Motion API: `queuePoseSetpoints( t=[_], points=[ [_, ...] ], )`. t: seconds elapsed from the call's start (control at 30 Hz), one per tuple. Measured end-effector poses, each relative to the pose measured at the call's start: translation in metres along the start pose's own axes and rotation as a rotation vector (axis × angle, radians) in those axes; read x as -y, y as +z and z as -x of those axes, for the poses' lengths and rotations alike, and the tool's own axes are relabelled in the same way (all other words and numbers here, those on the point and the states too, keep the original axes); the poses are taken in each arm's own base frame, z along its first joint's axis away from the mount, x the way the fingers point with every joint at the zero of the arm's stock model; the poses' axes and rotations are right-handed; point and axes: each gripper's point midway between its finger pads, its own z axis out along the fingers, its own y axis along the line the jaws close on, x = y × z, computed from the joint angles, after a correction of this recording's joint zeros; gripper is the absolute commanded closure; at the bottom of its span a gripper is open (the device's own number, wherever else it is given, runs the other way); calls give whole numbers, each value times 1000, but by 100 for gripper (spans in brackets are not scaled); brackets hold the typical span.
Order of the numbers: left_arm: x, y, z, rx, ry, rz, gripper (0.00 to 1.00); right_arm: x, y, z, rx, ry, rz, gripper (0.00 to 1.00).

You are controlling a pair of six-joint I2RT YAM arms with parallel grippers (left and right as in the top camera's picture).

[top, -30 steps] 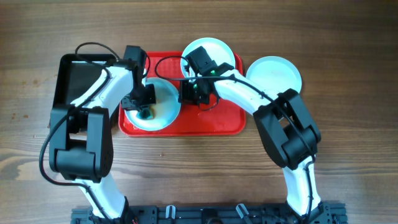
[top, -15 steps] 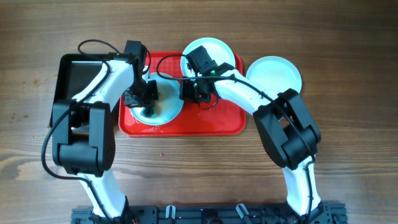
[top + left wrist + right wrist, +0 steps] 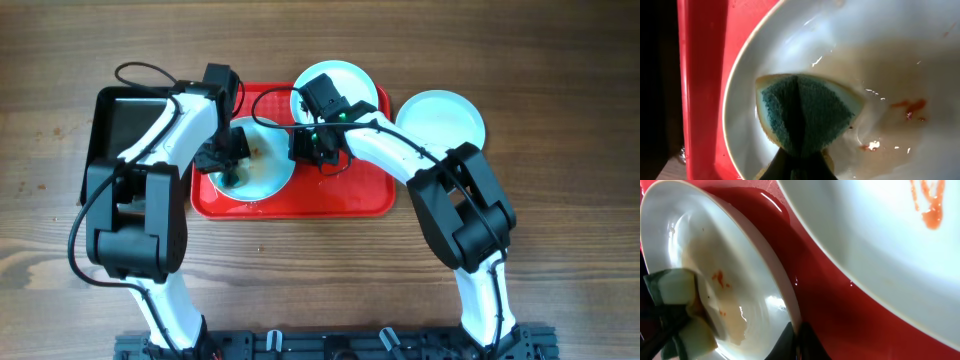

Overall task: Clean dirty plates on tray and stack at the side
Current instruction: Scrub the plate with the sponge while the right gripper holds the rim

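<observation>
Two claws tight: left claw (image 3: pixel 797 161) on sponge (image 3: pixel 805 112), right claw (image 3: pixel 796 341) on plate (image 3: pixel 752 262) rim; tray (image 3: pixel 340 197) lengthwise left-right

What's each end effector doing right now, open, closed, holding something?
Left end effector: closed on the sponge, pressed onto the smeared plate.
Right end effector: closed on that plate's rim.

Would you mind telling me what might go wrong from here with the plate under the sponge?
1. The right gripper pinches the plate only at its rim; pressure from the sponge may tilt or slide it.
2. The sauce smear lies beside the sponge, so a short wipe may miss it.
3. The second plate sits close by and might be bumped.
</observation>
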Motion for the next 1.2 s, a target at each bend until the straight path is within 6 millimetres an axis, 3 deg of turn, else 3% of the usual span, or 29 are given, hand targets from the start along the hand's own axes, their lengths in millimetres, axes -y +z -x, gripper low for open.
queuePoseSetpoints(
  t=[0.23,0.5,0.6,0.77,0.87,1.1,1.2],
  points=[
    [12,-1,-16,-74,109,-85,96,0,0,0,-1,0,0,95],
    [12,-3,-33,-144,260,-109,96,-4,2,-5,-12,-8,6,96],
    [23,-3,-22,-94,288,-158,96,-4,2,-5,-14,-4,9,96],
    [63,-10,9,45,306,-345,96,-4,3,-5,-15,0,9,96],
    [73,-7,13,64,301,-394,96,-4,3,-6,-19,1,11,96],
    [64,4,15,50,164,-306,96,-7,4,-6,-20,-4,21,96],
    [39,6,18,73,15,-139,96,-14,7,-12,-33,-20,38,96]
  ],
)
